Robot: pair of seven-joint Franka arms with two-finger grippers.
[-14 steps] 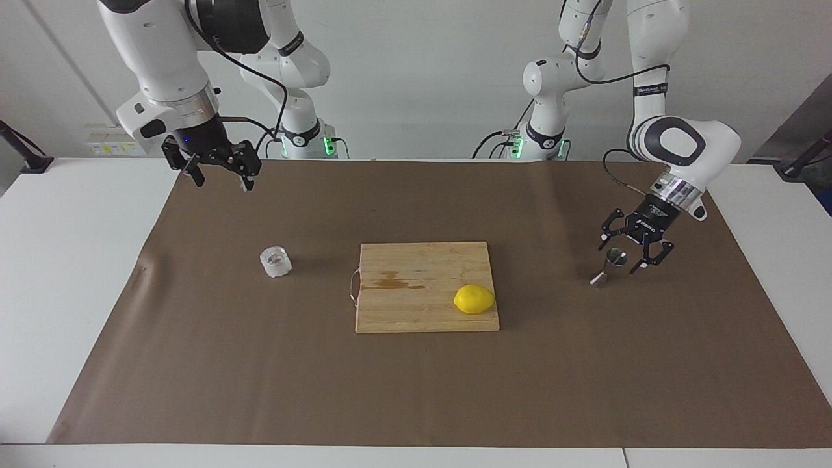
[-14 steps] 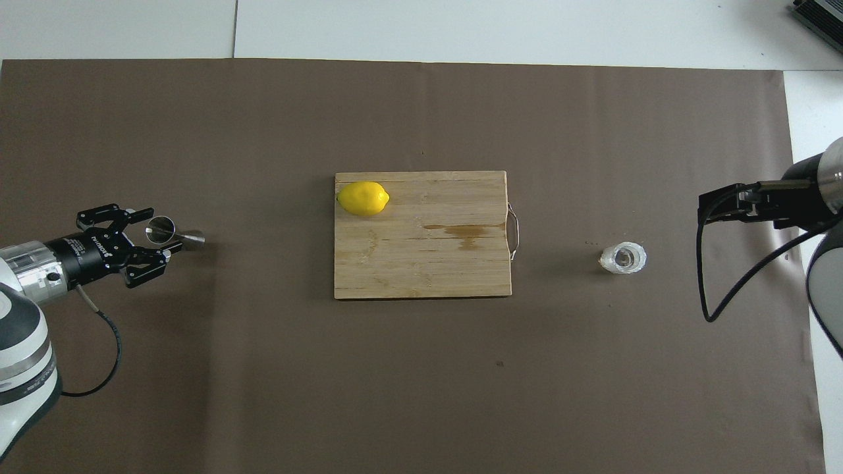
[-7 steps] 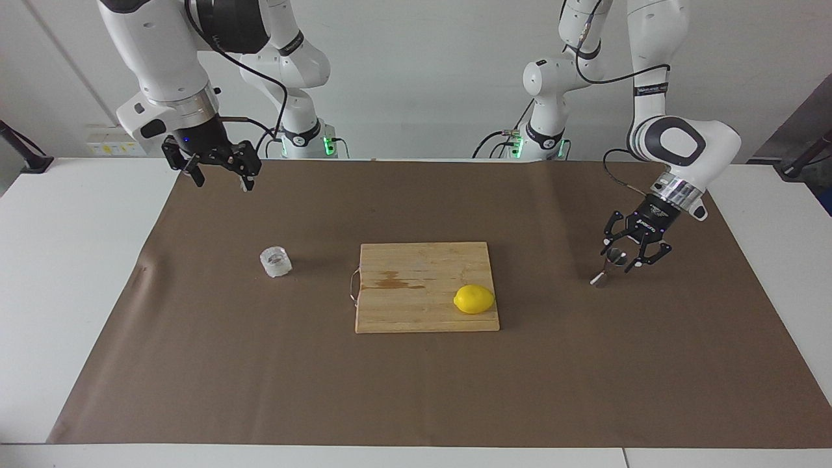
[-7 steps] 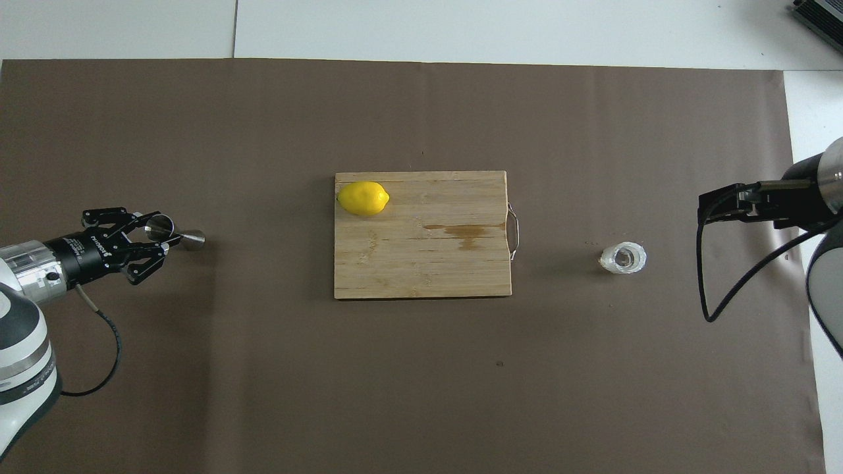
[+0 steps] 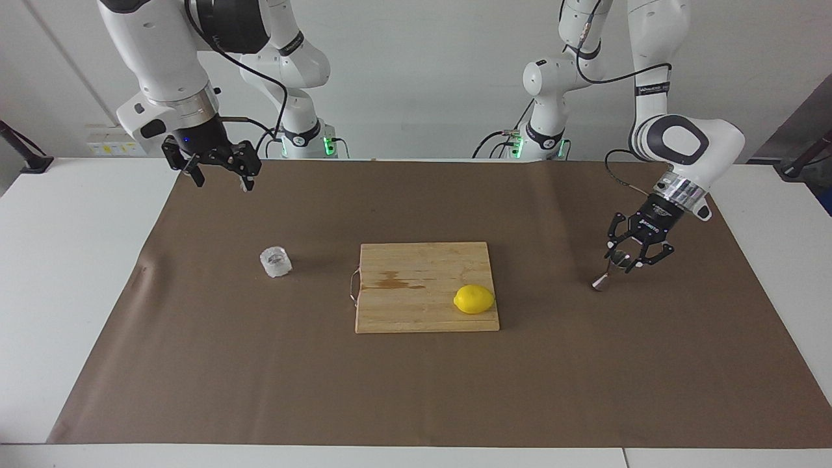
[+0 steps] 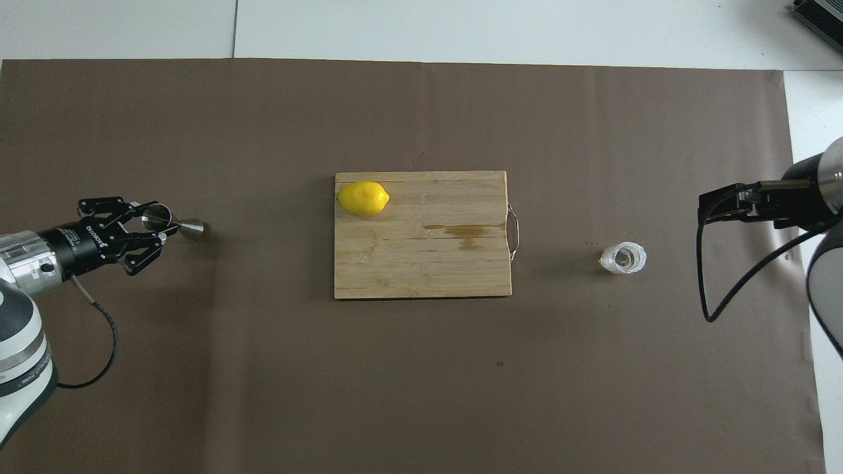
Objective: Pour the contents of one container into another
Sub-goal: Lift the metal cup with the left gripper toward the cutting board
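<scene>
My tabletop (image 5: 78,273) carries a brown mat. Going left to right in the facing view: the right gripper (image 5: 220,177) waits spread, the glass cup (image 5: 275,261) on the mat below it. The left gripper (image 5: 629,258) pinches the steel jigger (image 5: 611,268) near its rim. So shallow a hold could let it swing or slip.

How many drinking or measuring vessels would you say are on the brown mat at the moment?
2. The clear faceted glass cup stands toward the right arm's end, untouched. The shiny steel hourglass jigger is at the left arm's end, gripped by the left gripper. None seems hidden.
</scene>
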